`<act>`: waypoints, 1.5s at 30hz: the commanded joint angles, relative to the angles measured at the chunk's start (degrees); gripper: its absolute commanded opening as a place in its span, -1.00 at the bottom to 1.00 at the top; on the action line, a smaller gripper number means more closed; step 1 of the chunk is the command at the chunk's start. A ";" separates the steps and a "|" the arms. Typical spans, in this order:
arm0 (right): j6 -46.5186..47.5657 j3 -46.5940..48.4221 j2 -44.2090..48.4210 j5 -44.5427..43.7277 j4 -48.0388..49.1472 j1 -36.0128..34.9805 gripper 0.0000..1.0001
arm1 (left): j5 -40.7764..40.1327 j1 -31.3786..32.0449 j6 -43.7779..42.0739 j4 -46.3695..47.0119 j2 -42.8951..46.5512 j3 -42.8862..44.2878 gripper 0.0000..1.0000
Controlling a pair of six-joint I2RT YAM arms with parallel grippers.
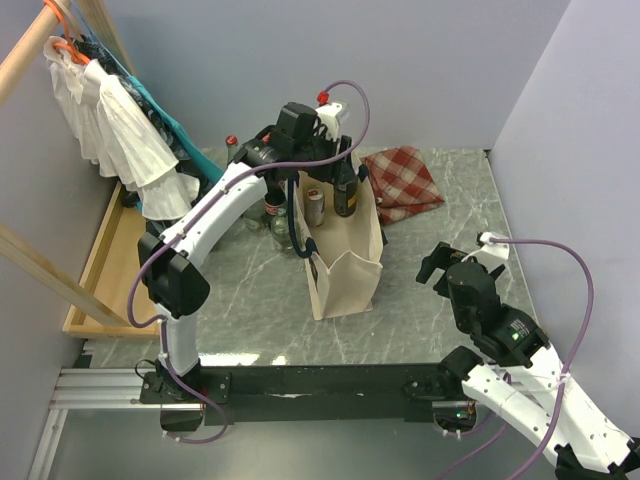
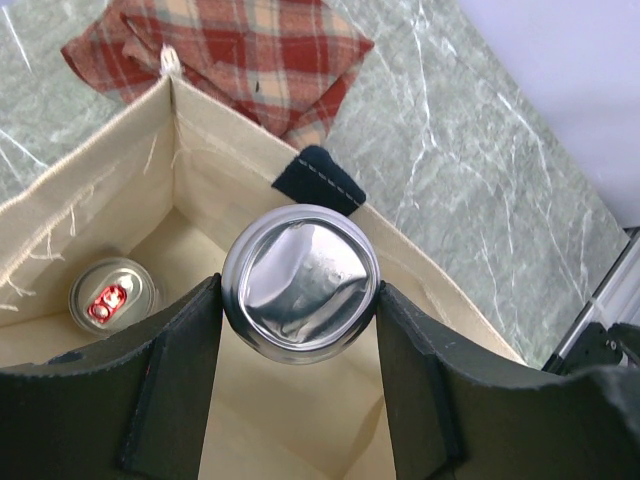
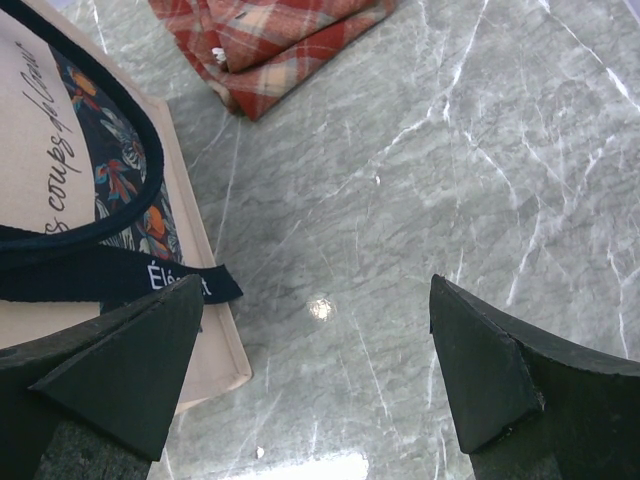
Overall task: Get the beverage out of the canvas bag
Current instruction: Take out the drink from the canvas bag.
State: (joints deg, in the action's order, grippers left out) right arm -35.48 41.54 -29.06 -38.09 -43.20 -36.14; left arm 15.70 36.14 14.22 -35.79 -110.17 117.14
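Observation:
The cream canvas bag (image 1: 347, 262) stands upright mid-table with its mouth open and its navy handles (image 1: 303, 240) hanging down. My left gripper (image 1: 343, 172) is above the bag's far end, shut on a dark beverage can (image 1: 346, 196). In the left wrist view the can's silver end (image 2: 300, 282) sits squeezed between my left gripper's (image 2: 300, 305) black fingers (image 2: 170, 370), over the bag's opening (image 2: 110, 165). A second can (image 2: 113, 296) with a red tab stands inside the bag (image 1: 315, 206). My right gripper (image 1: 441, 266) hovers open to the bag's right, holding nothing (image 3: 315, 370).
A folded red checked cloth (image 1: 403, 181) lies behind the bag to the right. Several bottles and jars (image 1: 275, 215) stand left of the bag. Clothes (image 1: 115, 125) hang at the far left above a wooden tray (image 1: 95, 270). The bag's printed side (image 3: 70, 170) fills the left of the right wrist view.

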 commanded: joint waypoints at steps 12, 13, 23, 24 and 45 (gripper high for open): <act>0.33 0.30 0.05 -0.32 1.63 -0.33 1.00 | 2.32 -0.02 -2.70 0.99 6.55 5.03 -0.98; 0.33 0.30 0.14 -0.41 1.71 -0.25 1.00 | 2.14 -0.02 -2.88 0.73 6.46 5.20 -0.98; 0.50 0.12 0.67 -0.06 2.07 -0.25 1.00 | -0.06 -0.02 -3.93 0.20 8.30 5.03 -0.98; 0.59 0.03 0.84 -0.06 2.07 -0.33 1.00 | -0.23 -0.02 -4.02 0.02 8.48 5.11 -0.98; 1.12 -0.23 1.29 0.99 2.68 -0.33 1.00 | -2.26 -0.02 -3.76 -1.04 13.14 6.17 -0.98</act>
State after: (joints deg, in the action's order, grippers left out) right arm -34.83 41.54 -27.94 -36.80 -42.63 -36.14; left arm 13.17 36.14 11.00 -41.91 -102.61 119.87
